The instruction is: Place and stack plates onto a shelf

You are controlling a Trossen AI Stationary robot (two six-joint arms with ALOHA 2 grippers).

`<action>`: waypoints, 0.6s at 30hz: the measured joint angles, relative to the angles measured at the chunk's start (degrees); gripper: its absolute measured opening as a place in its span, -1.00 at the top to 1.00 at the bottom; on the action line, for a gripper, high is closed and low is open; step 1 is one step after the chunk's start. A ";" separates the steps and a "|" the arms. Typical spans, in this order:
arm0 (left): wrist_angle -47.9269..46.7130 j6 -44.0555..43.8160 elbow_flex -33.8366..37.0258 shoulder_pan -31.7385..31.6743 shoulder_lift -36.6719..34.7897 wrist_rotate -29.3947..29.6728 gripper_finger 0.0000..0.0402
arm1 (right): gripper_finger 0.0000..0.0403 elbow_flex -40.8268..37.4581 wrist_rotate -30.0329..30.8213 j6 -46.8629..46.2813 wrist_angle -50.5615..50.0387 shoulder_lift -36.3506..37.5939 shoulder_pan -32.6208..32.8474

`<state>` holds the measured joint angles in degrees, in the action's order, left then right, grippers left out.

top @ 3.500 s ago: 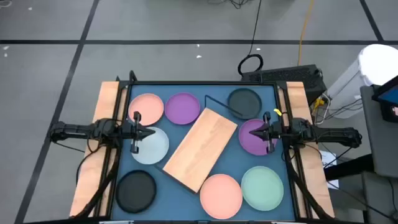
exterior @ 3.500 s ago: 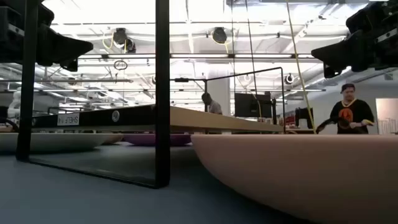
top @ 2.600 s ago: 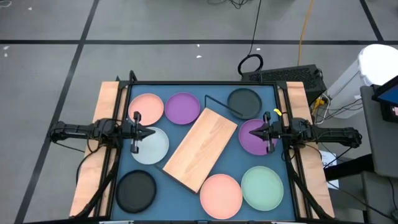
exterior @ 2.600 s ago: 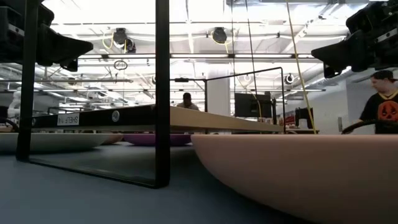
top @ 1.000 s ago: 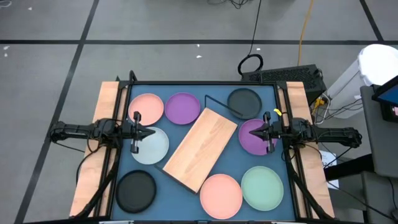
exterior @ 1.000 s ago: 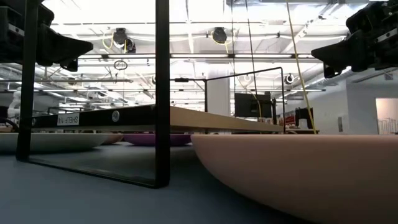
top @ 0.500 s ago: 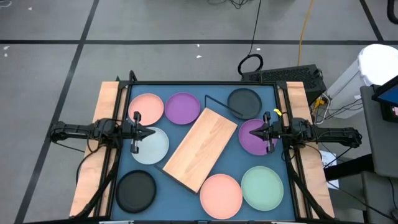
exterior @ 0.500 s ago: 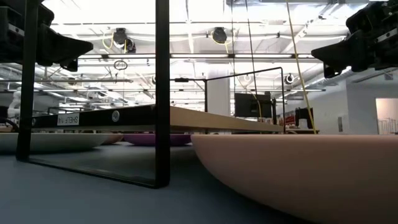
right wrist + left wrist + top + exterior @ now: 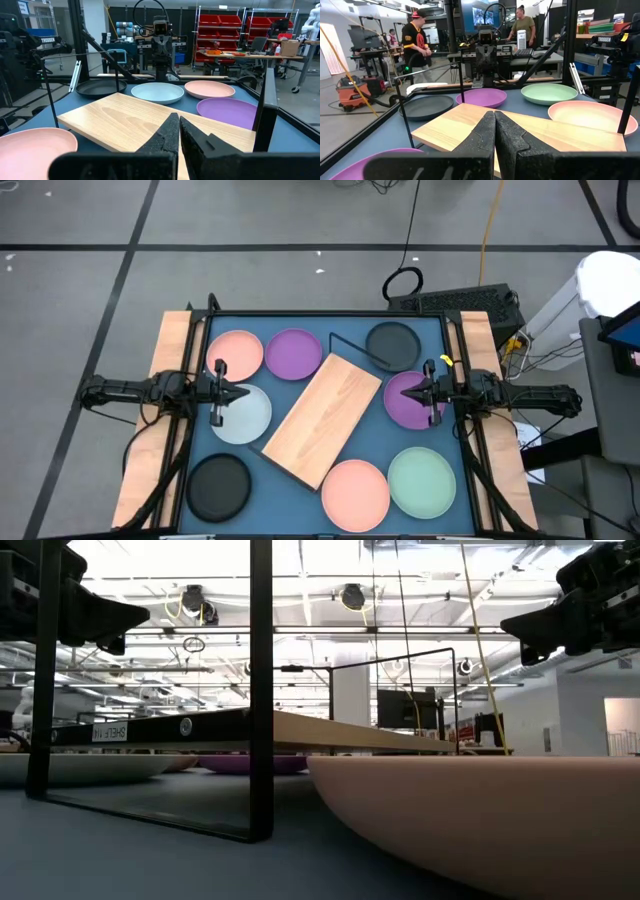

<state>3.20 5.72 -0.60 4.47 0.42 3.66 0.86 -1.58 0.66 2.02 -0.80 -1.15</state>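
Note:
Several round plates lie flat on the blue table top around the shelf [image 9: 322, 418], a light wooden board on a thin black wire frame that stands aslant mid-table. Pink [image 9: 236, 352], purple [image 9: 293, 353] and black [image 9: 392, 343] plates lie along the far side. A white-grey plate [image 9: 244, 415] and a second purple one [image 9: 405, 402] flank the board. Black [image 9: 219, 485], pink [image 9: 354, 490] and pale green [image 9: 422, 480] plates lie near. My left gripper [image 9: 495, 120] hovers shut above the white-grey plate's far edge. My right gripper [image 9: 178, 122] hovers shut above the purple plate.
Wooden strips and black rails run along the table's left and right edges [image 9: 170, 380]. In the low view the shelf's wire leg [image 9: 260, 690] stands close in front and the near pink plate [image 9: 500, 820] fills the right. People stand in the room beyond the table [image 9: 417, 42].

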 joint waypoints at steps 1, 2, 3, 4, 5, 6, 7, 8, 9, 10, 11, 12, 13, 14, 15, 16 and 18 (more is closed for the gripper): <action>0.00 0.00 0.02 0.00 0.00 0.00 0.98 | 1.00 -0.01 0.00 -0.01 0.00 -0.01 0.00; 0.00 0.00 0.00 -0.01 0.00 -0.01 0.98 | 1.00 -0.01 0.00 0.00 0.02 -0.01 0.00; 0.00 0.03 0.02 -0.01 0.00 -0.01 0.98 | 1.00 0.00 0.00 -0.01 0.02 0.00 0.00; -0.02 0.66 0.00 -0.01 0.00 0.00 0.98 | 1.00 -0.01 0.00 0.00 0.02 -0.02 0.00; 0.00 1.98 0.02 0.00 0.00 0.00 0.98 | 1.00 0.00 0.00 -0.01 0.02 0.00 0.00; 0.00 3.47 0.02 -0.02 0.00 0.00 0.98 | 1.00 0.00 0.00 -0.02 0.02 -0.01 0.00; 0.00 4.84 0.02 0.00 0.00 0.00 0.98 | 1.00 -0.02 0.00 -0.02 0.03 -0.02 0.00; 0.00 5.94 0.01 -0.01 0.00 0.00 0.98 | 1.00 -0.02 0.00 -0.02 0.04 -0.02 0.00; 0.00 6.62 0.02 -0.02 0.00 0.02 0.98 | 1.00 0.00 0.00 -0.02 0.04 -0.02 0.00; 0.00 6.82 0.02 -0.02 -0.01 0.02 0.98 | 1.00 -0.01 0.00 -0.02 0.04 -0.02 0.00; 0.00 6.79 0.02 -0.01 0.00 0.02 0.98 | 1.00 0.00 0.00 -0.01 0.04 -0.01 0.00; 0.00 6.48 0.02 -0.01 -0.01 0.00 0.98 | 1.00 0.00 0.00 -0.02 0.04 0.00 0.00; 0.00 5.77 0.02 -0.01 0.00 0.02 0.98 | 1.00 0.00 0.00 -0.09 0.04 -0.01 0.00; 0.00 5.18 0.00 -0.01 0.00 0.01 0.98 | 1.00 0.00 -0.02 -0.82 -0.02 0.00 0.00; 0.00 4.53 0.01 -0.01 0.00 0.00 0.98 | 1.00 0.00 -0.01 -2.05 -0.09 -0.01 0.00; 0.00 4.22 0.02 0.00 -0.01 0.01 0.98 | 1.00 -0.02 0.00 -3.01 -0.14 -0.02 0.00; 0.00 4.45 0.02 -0.02 0.00 0.01 0.98 | 1.00 0.00 -0.07 -3.61 -0.17 -0.02 0.00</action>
<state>3.20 10.17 -0.58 4.45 0.42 3.67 0.86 -1.66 -2.94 1.85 -0.82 -1.15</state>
